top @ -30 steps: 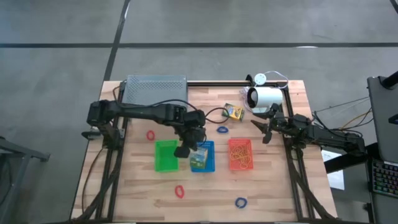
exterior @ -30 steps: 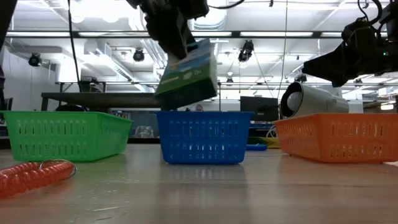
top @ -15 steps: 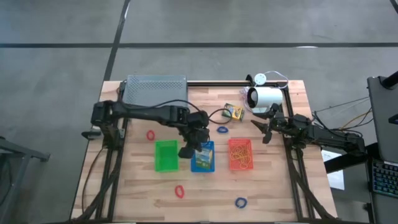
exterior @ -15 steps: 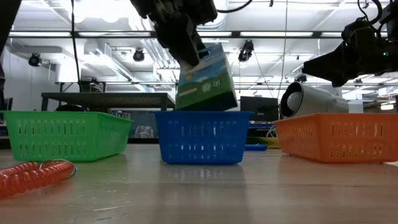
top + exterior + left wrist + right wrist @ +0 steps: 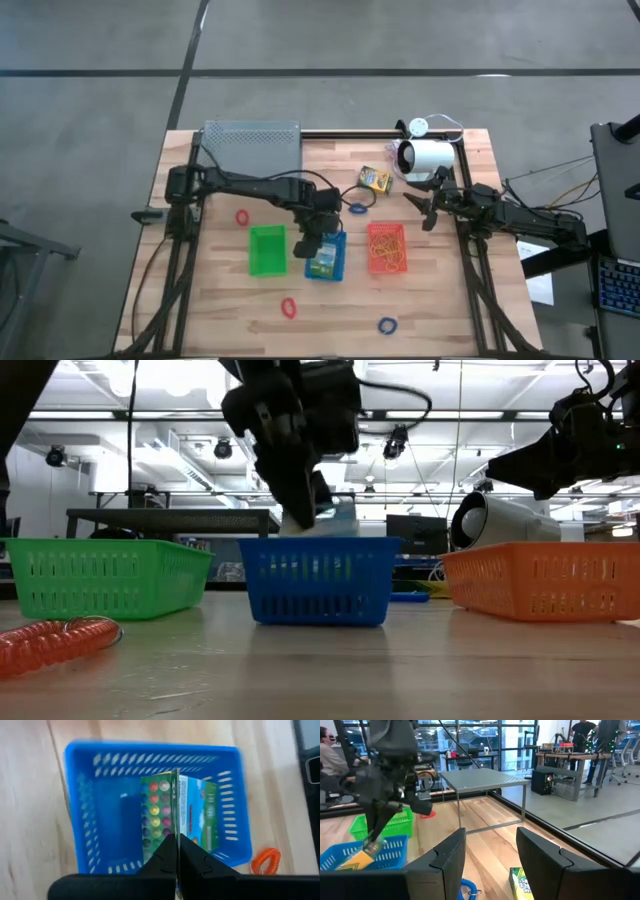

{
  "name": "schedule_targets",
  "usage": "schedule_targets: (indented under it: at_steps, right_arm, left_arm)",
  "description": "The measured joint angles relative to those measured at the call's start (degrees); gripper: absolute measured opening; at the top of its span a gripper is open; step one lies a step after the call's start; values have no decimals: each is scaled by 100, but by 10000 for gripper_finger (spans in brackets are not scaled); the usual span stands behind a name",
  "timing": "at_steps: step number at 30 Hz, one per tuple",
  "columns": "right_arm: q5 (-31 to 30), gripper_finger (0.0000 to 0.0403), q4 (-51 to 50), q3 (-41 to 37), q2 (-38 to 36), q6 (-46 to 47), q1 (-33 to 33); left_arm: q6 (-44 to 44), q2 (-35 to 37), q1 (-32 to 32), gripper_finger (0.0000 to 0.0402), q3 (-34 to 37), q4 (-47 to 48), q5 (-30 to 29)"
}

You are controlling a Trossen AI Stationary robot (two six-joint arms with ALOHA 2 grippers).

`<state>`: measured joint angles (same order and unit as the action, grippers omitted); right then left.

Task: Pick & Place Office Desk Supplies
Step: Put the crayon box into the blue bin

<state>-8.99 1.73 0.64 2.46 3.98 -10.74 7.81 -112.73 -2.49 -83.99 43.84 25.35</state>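
Note:
A yellow-green crayon box (image 5: 160,805) hangs in the blue basket (image 5: 90,820) at the table's middle, with my left gripper (image 5: 177,851) shut on it from above. In the low view only the box's top (image 5: 340,518) shows over the basket's rim (image 5: 318,542). In the high view the box (image 5: 322,263) lies under my left gripper (image 5: 312,245). A second crayon box (image 5: 376,180) lies flat on the table farther back. My right gripper (image 5: 425,205) stands open at the right edge, holding nothing. My left gripper pinches a thin upper edge of the crayon box (image 5: 176,827) between its two fingers. The fingers slant down from the far left. The box hangs tilted below them with its lower part inside the blue basket; whether it touches the bottom I cannot tell.
A green basket (image 5: 266,250) stands left of the blue one, and an orange basket (image 5: 386,247) with orange rubber bands stands right of it. Red loops (image 5: 241,216) (image 5: 289,307) and blue loops (image 5: 358,209) (image 5: 387,325) lie loose on the table. A grey rack (image 5: 252,147) and a white lamp (image 5: 425,157) stand at the far edge.
My left gripper has gone down and a little toward the table's right edge with the crayon box. The box hung above the blue basket's rim before; now most of it is sunk behind the basket's wall.

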Motion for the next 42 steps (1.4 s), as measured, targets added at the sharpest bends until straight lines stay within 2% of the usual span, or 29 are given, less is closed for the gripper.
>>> schedule_targets:
  at_steps: [9,28,33,42]
  right_arm:
    - [-2,173,6,1,4,-2,-1]
    - [-2,173,2,1,31,-3,-2]
    - [-2,173,2,1,31,-7,-2]
    - [-2,173,1,1,31,-6,0]
  left_arm:
    - [-340,-100,-40,13,0,58,-161]
    - [-224,-174,-49,133,0,7,-175]
    - [-166,-118,-49,138,-2,-86,-175]
    - [38,525,-51,138,-4,-459,-186]
